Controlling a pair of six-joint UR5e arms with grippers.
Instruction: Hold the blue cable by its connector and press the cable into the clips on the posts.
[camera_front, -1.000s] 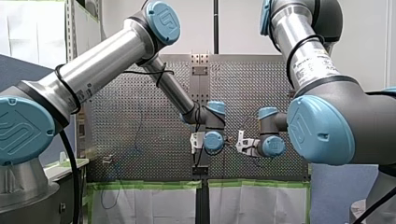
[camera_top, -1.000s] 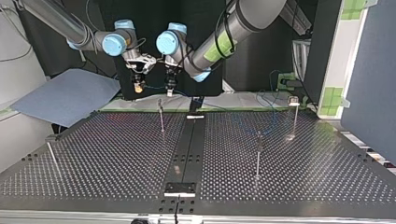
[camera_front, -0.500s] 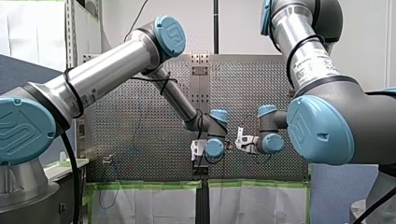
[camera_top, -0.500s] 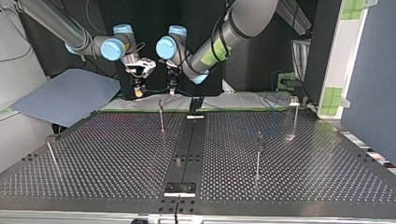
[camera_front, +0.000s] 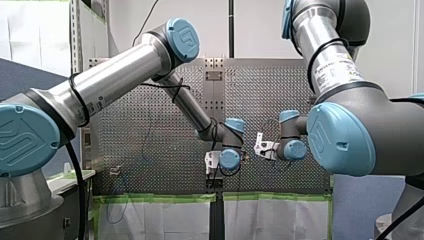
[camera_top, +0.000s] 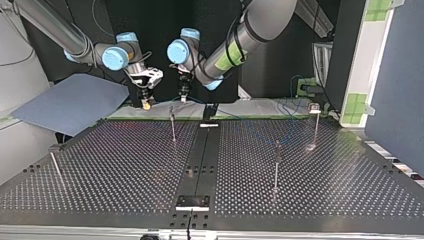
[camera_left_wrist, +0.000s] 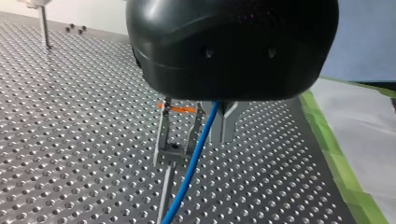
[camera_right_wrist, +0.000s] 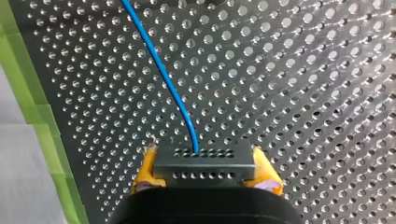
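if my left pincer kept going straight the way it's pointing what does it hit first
Probably the clip topping the thin post right ahead of the left pincer, beside the blue cable; beyond it, only the perforated table. Depth is hard to judge.

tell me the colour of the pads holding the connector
Yellow pads on my right gripper clamping the connector; clearest in right wrist view.

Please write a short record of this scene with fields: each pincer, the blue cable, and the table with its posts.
my right pincer: shut on the connector, with a yellow pad on either side of it
my left pincer: close above a post; open or shut cannot be told
blue cable: leaves the connector and passes close by that post's clip
table: perforated, four upright posts
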